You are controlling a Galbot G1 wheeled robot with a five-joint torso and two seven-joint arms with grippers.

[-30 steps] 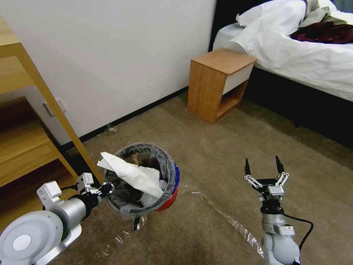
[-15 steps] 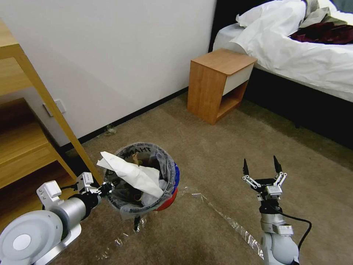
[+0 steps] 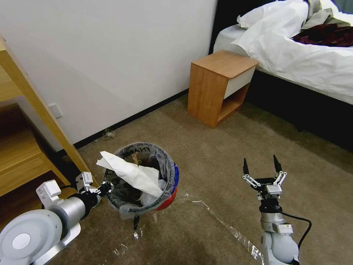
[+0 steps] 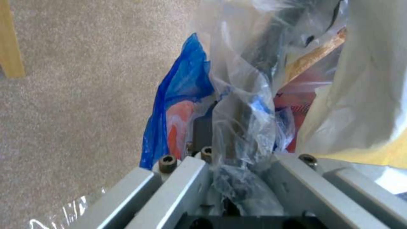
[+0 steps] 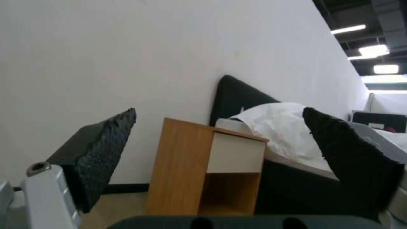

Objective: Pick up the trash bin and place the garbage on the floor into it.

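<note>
Clear plastic bunches between the fingers of your left gripper (image 3: 104,188), which is clamped on the near rim of the trash bin (image 3: 167,187); the left wrist view shows the bag (image 4: 237,133) pinched between the metal fingers, with the blue rim beside it. The bin looks lifted off the carpet (image 3: 220,158), hanging tilted from that grip. It already holds litter: a large white crumpled paper (image 3: 128,173) lies across the top and sticks out past the rim, with brown scraps underneath.

Your right gripper (image 3: 261,170) hovers to the right, spread wide and empty, pointing toward the wooden nightstand (image 3: 217,82) and bed (image 3: 294,48).

Most of the collecting looks done. One small pale scrap (image 3: 107,133) lies by the wall's baseboard, possibly left to gather.
</note>
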